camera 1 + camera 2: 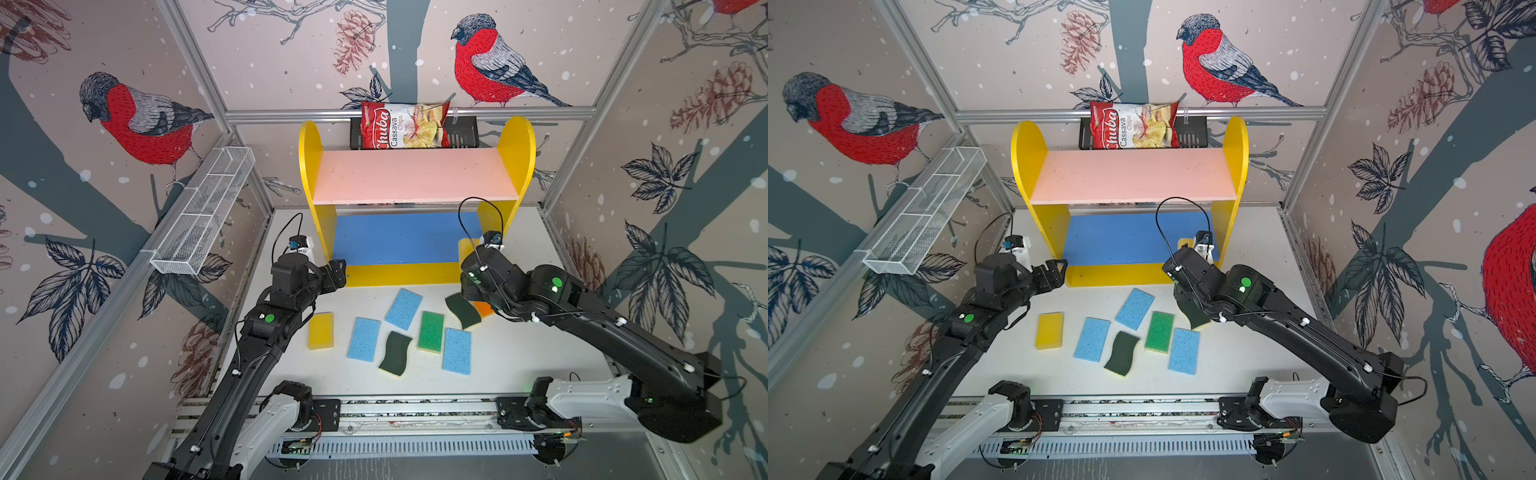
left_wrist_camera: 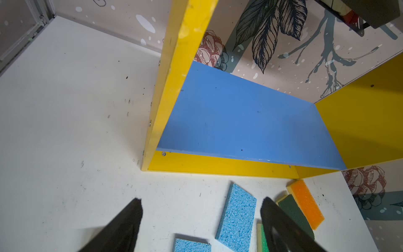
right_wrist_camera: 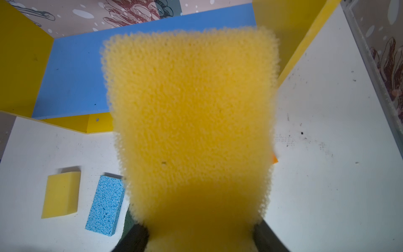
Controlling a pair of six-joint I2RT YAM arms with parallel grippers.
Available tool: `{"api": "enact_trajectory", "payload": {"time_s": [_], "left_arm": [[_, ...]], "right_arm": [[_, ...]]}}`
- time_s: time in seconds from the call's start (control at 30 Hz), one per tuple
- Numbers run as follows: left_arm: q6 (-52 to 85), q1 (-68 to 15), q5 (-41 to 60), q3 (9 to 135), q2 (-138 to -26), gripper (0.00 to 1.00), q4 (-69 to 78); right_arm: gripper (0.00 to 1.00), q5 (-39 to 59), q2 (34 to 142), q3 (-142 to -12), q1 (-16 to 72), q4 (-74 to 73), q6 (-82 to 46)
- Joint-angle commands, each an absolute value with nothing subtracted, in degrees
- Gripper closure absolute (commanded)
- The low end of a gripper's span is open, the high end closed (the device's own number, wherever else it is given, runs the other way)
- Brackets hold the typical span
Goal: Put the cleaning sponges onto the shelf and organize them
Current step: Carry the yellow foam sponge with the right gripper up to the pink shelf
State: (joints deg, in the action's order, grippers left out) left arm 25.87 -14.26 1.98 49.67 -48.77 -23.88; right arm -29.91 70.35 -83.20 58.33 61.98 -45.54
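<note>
The held yellow sponge (image 3: 192,122) fills the right wrist view. The fingers of the right gripper (image 3: 200,237) clamp its near end, and its free end points toward the blue middle board (image 3: 72,72) of the shelf (image 1: 311,166). In a top view this sponge shows at the right end of that board's front edge. Whether it is over the board yet cannot be told.

The left gripper (image 2: 201,213) hangs empty near the shelf's left front corner, above the worktop (image 1: 519,365), its fingers spread wide.

The blue board and the pink top board (image 1: 415,176) are both bare. Eight sponges lie flat on the worktop in front of the shelf:
- one loose yellow sponge (image 1: 321,331)
- three light blue sponges (image 1: 364,338)
- one bright green sponge (image 1: 430,331)
- two dark-green wavy sponges (image 1: 395,353)
- one orange sponge (image 2: 305,203), which touches a wavy one

The step in hand appears to be delivery of the first sponge. The next move calls for three actions:
1. Advance under the pink board, clear of the right side panel.
2. Lower until the foam rests flat.
3. Release the sponge close to the board's end, leaving room for the others.
</note>
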Motion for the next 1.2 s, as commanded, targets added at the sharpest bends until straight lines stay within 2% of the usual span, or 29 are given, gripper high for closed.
{"api": "enact_trajectory", "payload": {"time_s": [0.0, 0.23, 0.43, 0.67, 1.17], "left_arm": [[24.1, -14.3, 1.0, 50.9, -48.8, 0.14, -25.3], [23.5, -14.3, 1.0, 51.9, -48.9, 0.14, -25.2], [23.3, -14.2, 1.4, 52.2, -49.3, 0.15, -24.9], [22.9, -14.3, 0.8, 52.5, -49.0, 0.14, -25.0], [23.0, -14.3, 0.1, 52.2, -50.0, 0.14, -23.8]], "right_arm": [[0.43, -31.5, 70.8, -86.5, 57.3, 58.0, -38.2], [0.43, -30.1, 74.1, -96.7, 52.3, 56.4, -30.7], [0.43, -24.1, 76.0, -102.8, 45.2, 51.4, -24.7], [0.41, -26.3, 82.0, -111.8, 44.0, 49.6, -18.2], [0.38, -28.3, 86.9, -116.3, 37.9, 44.0, -11.9]]}}
